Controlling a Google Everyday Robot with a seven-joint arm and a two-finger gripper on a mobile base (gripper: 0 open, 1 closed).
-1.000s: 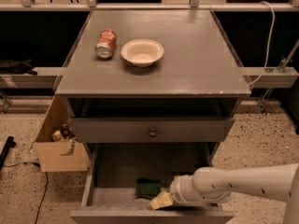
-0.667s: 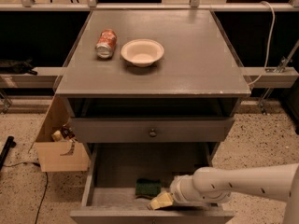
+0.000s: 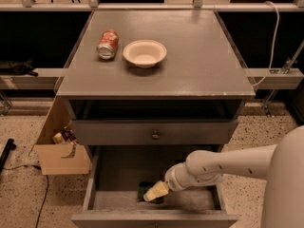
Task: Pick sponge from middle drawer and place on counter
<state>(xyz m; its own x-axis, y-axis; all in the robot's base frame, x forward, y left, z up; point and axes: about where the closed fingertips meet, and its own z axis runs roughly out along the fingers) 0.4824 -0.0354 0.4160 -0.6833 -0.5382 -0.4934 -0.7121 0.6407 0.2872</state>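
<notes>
The middle drawer (image 3: 118, 175) is pulled out at the bottom of the cabinet, and its grey floor shows. The sponge (image 3: 144, 190), dark green, lies on the drawer floor near the front middle and is partly covered. My gripper (image 3: 156, 192) reaches into the drawer from the right at the end of the white arm (image 3: 223, 163). Its pale tip is right over the sponge. The counter (image 3: 194, 61) is the flat grey top above.
A white bowl (image 3: 144, 52) and a tipped red can (image 3: 107, 43) lie on the counter's left half. A closed drawer front with a round knob (image 3: 155, 135) sits above the open drawer. A cardboard box (image 3: 59, 153) stands on the floor to the left.
My gripper and wrist have shifted slightly left and up, closer over the sponge. The sponge, bowl and can have not moved.
</notes>
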